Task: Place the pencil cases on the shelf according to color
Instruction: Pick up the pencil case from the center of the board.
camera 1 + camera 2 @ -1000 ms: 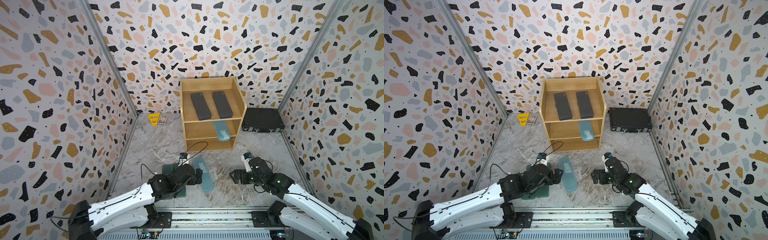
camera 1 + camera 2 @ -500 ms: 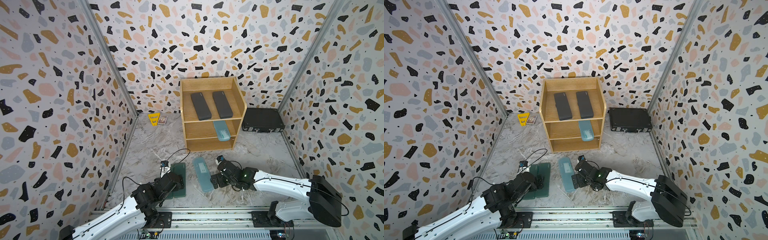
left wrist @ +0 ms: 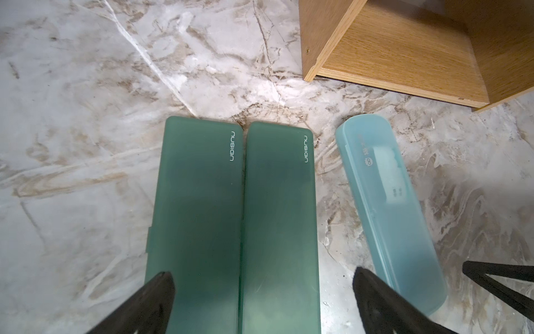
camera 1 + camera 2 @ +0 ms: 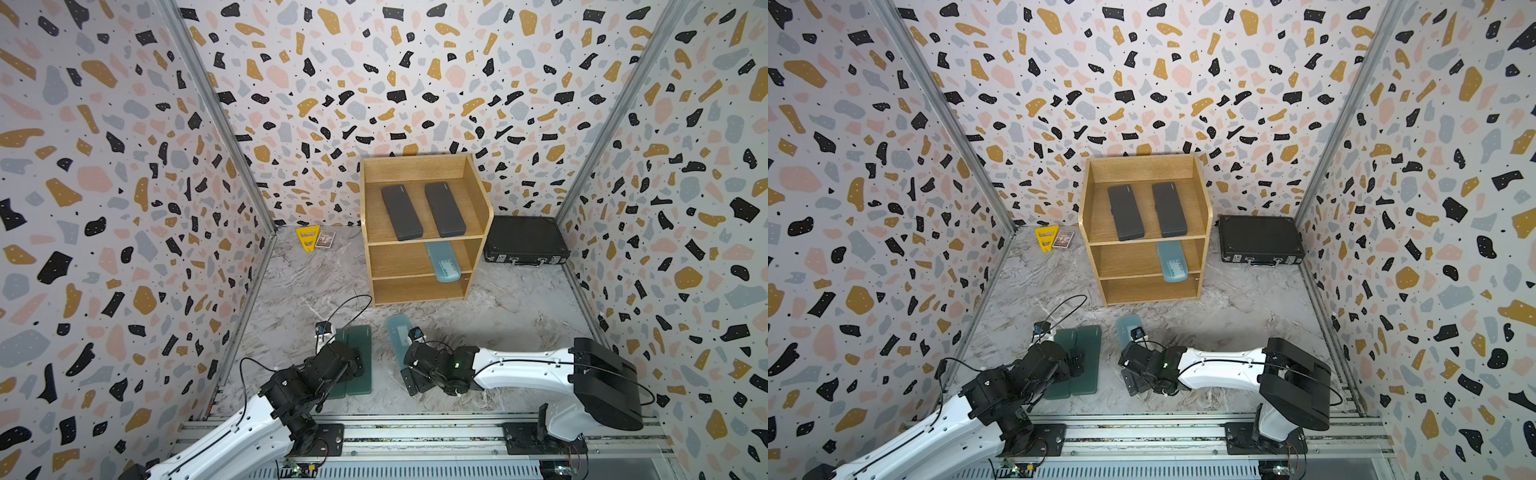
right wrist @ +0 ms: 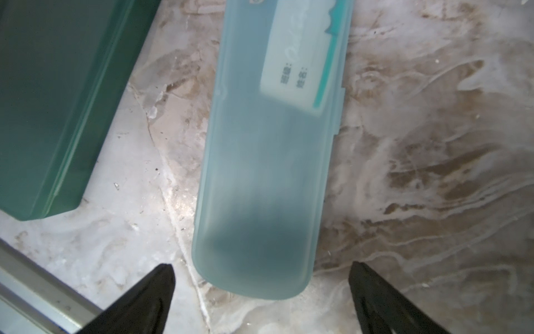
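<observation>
Right gripper [image 5: 261, 268] stands spread wide and holds nothing. I see its two black fingertips [image 5: 161, 277] flanking the near rounded end of the light blue case [image 5: 260, 173], with a gap on each side. That case lies flat on the marble floor [image 4: 519, 324], white label showing, just beside the green cases [image 3: 196, 202], which lie side by side and touching. My left gripper [image 3: 263, 276] is spread too, empty, over the near ends of the green pair. On the shelf [image 4: 478, 199], two dark grey cases [image 4: 401, 212] lie on the top tier. The second light blue case [image 4: 444, 261] is on the middle tier, its front end past the edge. Compared with a second ago, my right arm has swung in from the right side to the blue case. The left arm has drawn back from it, and the cases lie where they were.
</observation>
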